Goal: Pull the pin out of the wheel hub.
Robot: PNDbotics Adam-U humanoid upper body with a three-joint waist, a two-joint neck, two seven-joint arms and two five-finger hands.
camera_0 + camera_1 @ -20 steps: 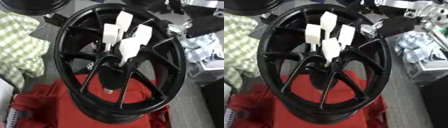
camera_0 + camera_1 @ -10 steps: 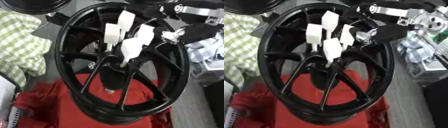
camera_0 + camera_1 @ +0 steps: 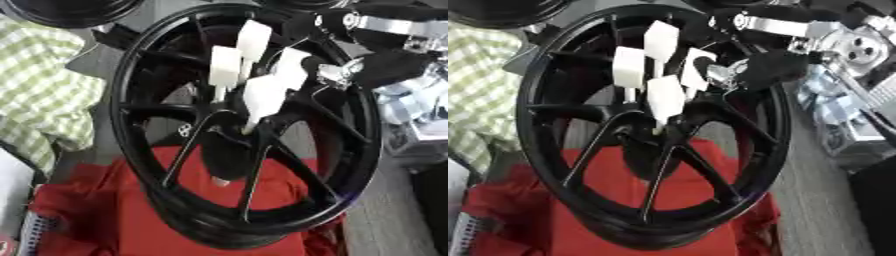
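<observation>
Centrally: four white block-headed pins, chunky cubes on thin stems, stuck in the hub — upper one (image 3: pixel 254 41), left one (image 3: pixel 225 66), right one (image 3: pixel 696 70), front one (image 3: pixel 263 96) lowest and nearest the hub bore. Black glossy multi-spoke wheel hub (image 3: pixel 197 145), thin spokes fanning from centre, rim tilted and filling most of the view, resting on a crumpled red cloth (image 3: pixel 131 220). Right hand (image 3: pixel 754 70) in from upper right, black shell with silver joint hardware, tip touching or just beside the right pin's block; cannot tell whether fingers pinch it or sit apart, too blurred. Left hand not seen. Left of wheel: green-and-white checked fabric (image 3: pixel 39 95), soft and rumpled. Second black rim (image 3: pixel 70 10) at top left edge. Right side: grey surface (image 3: pixel 815 200) with pale blue-white crinkled objects (image 3: pixel 824 105) and a round silver metal part with holes (image 3: pixel 859 47) near the top corner.
</observation>
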